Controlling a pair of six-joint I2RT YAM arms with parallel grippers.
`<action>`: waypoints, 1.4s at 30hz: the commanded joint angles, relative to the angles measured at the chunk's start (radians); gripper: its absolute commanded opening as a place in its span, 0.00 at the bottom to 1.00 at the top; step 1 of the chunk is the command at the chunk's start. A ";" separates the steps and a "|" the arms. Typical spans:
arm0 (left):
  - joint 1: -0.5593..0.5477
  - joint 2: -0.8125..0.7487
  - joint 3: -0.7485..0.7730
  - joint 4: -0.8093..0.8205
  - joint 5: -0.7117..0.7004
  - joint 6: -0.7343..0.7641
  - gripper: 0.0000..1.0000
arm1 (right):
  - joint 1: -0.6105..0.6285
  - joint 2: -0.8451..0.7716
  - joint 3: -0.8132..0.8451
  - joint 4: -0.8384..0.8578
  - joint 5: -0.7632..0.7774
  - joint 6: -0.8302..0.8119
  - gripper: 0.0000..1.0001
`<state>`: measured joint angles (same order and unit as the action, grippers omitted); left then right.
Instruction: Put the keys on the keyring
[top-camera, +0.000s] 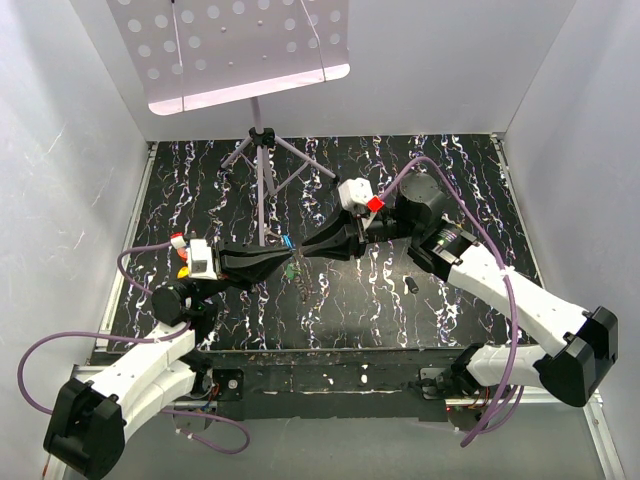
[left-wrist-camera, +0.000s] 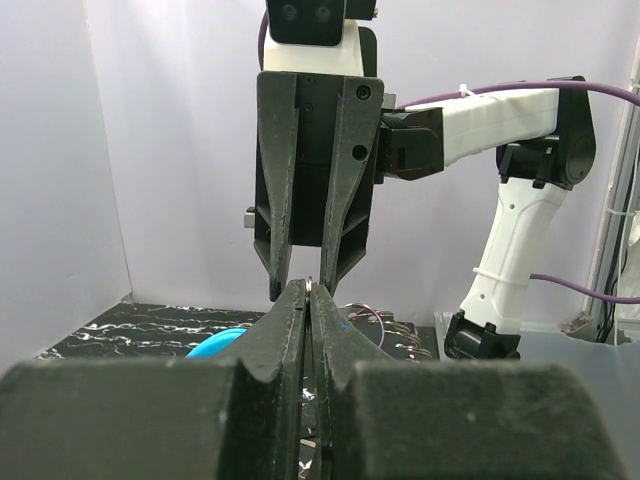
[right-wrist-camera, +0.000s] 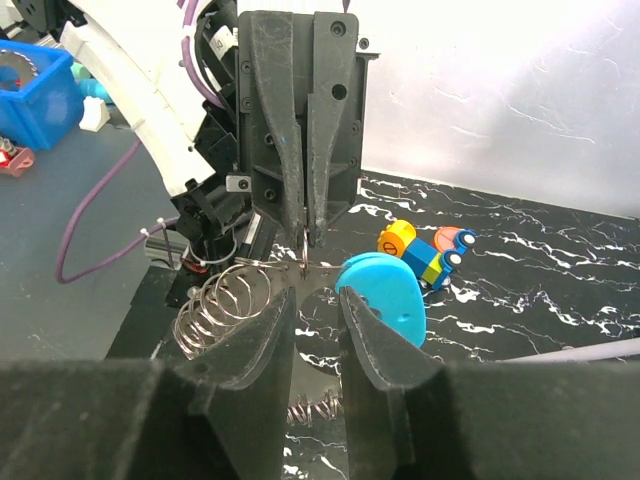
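The left tool (right-wrist-camera: 305, 238) is clamped on the keyring (right-wrist-camera: 228, 300) wire, its blue tag (right-wrist-camera: 385, 290) beside it over the worktop (right-wrist-camera: 520, 260). This presents the wire tip to tip to the right tool (right-wrist-camera: 318, 305), whose jaws stand apart and empty, probably to pry a coil open.

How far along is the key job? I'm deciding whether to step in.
Done: the left pincer is shut on the wire of the keyring. In hand: the right pincer, open, faces that wire, holding nothing visible. Remaining: nothing shows threaded yet; a small dark piece, maybe a key, lies on the mat.
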<state>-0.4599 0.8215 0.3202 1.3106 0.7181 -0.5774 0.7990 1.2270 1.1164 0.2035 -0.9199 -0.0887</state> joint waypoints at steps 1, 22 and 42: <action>0.006 -0.002 -0.006 0.053 -0.017 -0.006 0.00 | 0.011 0.002 0.016 0.071 -0.027 0.038 0.31; 0.004 0.002 -0.009 0.053 -0.014 -0.009 0.00 | 0.042 0.031 0.026 0.116 -0.031 0.078 0.19; 0.049 -0.294 0.230 -1.071 0.172 0.344 0.63 | 0.049 0.002 0.144 -0.497 0.010 -0.386 0.01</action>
<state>-0.4263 0.6220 0.3840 0.8921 0.8158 -0.4614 0.8448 1.2648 1.1679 -0.0143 -0.9386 -0.2199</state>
